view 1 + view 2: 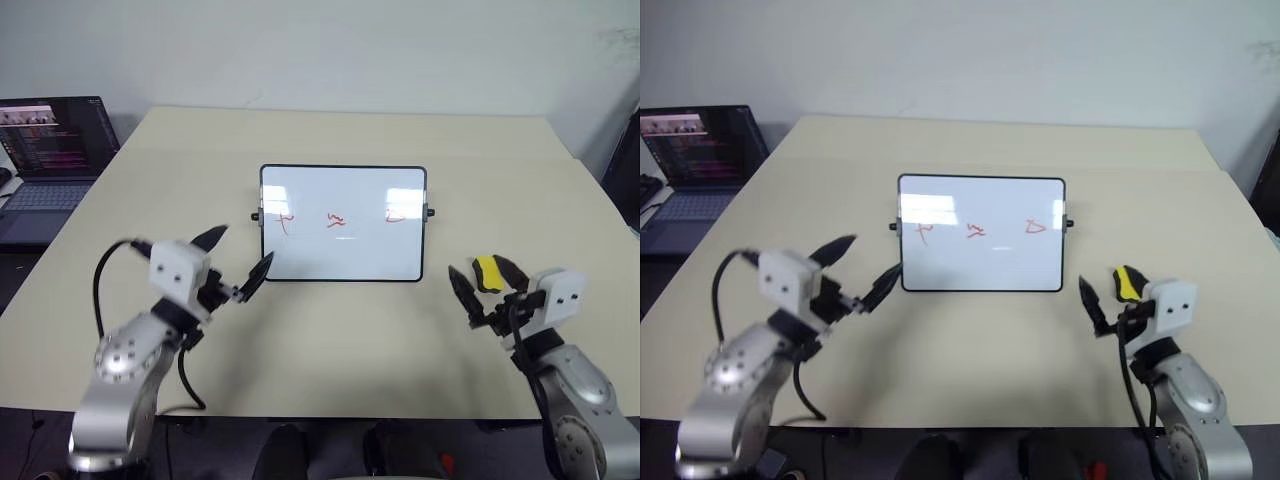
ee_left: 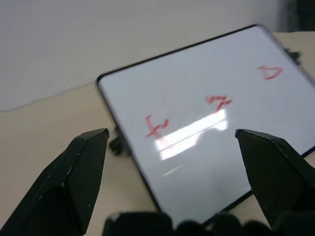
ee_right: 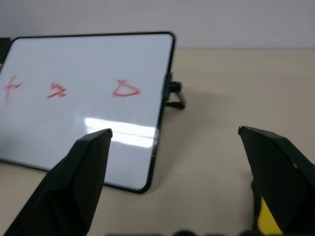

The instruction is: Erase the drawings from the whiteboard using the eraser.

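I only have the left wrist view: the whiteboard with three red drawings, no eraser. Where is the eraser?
Observer: The eraser sits between the fingers of the right gripper, to the right of the whiteboard.
Operator: Is it clamped?
Observer: No. The right gripper is wide open, and the eraser is close to just one finger.
Operator: Anything else nearby?
Observer: An open laptop stands beyond the left edge of the table.
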### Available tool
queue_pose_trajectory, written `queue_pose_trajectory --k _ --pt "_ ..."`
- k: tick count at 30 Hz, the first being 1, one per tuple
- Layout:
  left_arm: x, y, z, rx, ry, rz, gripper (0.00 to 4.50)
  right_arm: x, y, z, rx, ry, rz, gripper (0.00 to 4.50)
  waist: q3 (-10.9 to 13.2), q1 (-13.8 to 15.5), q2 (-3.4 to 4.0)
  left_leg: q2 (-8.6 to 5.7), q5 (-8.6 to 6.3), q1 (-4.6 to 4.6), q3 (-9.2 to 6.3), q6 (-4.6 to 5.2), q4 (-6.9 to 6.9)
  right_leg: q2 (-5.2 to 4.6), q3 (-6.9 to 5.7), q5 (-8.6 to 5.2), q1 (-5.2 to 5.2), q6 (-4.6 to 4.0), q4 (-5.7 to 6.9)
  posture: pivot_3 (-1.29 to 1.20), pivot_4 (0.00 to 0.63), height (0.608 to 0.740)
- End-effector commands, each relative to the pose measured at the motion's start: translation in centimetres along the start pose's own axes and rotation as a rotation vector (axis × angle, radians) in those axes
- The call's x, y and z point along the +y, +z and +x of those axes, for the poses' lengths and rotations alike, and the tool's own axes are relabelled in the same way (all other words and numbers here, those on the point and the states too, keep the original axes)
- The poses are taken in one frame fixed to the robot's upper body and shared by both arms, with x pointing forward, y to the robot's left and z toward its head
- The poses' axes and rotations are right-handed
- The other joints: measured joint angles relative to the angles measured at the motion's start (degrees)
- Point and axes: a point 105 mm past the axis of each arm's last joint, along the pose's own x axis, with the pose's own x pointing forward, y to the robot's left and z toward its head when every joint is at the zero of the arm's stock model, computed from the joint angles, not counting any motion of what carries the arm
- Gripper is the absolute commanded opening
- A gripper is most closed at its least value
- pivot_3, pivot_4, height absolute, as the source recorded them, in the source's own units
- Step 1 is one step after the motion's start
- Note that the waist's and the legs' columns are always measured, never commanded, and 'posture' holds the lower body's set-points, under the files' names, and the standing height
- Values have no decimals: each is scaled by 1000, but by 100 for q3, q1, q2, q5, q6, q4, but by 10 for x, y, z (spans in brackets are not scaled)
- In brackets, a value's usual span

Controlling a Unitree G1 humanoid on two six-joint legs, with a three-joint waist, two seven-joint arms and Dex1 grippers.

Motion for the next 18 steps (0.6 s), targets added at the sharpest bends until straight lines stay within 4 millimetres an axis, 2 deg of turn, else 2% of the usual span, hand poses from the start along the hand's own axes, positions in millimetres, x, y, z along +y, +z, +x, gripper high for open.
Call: queue_pose_trajectory --k 1,5,9,14,18 --pt "-20 7 15 -16 -227 -10 4500 -2 9 2 30 -61 -22 4470 -2 -21 1 0 0 -3 3 0 -4 0 4 0 0 0 -4 0 150 740" --pt "-43 18 34 -40 -423 -18 4500 -29 -4 12 182 -197 -28 4470 1 -65 3 2 0 -10 14 1 -8 4 15 0 -17 -1 -5 0 150 740" --pt "-52 17 29 -20 -545 -12 4500 -27 0 25 194 -186 -24 4470 3 -73 7 3 -2 -16 22 0 -16 16 22 10 -20 -25 -7 0 150 740" --pt "-66 8 22 18 -645 -15 4500 -37 -13 30 261 -198 -21 4470 4 -55 8 7 -4 -15 15 1 -18 32 17 8 -26 -28 -17 0 150 740" --pt "-69 11 20 16 -685 -14 4500 -49 -18 32 283 -231 -13 4470 4 -55 8 9 -4 -17 17 1 -15 26 21 7 -26 -26 -17 0 150 740"
